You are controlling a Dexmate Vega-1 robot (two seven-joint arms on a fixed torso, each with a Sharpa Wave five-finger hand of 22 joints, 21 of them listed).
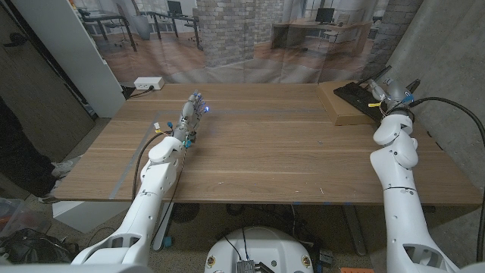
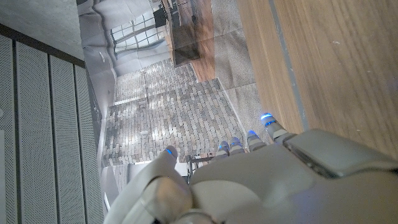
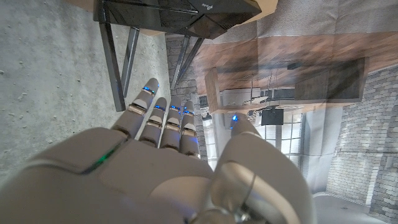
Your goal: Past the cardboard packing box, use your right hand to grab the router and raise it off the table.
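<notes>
Right now the right hand (image 1: 392,92) is up by the far right corner of the table (image 1: 265,144), close to the black router (image 1: 355,95), which lies on top of the flat cardboard box (image 1: 345,106). From the right wrist view its fingers (image 3: 158,118) are stretched out and apart, with nothing in them, and the router (image 3: 186,15) with its thin antennas is just ahead. The fingers could catch only an antenna, and then the router might tip or slide off the box. Pushing too hard could shove the box too. The left hand (image 1: 191,114) is open and holds nothing, well apart on the table's other side
</notes>
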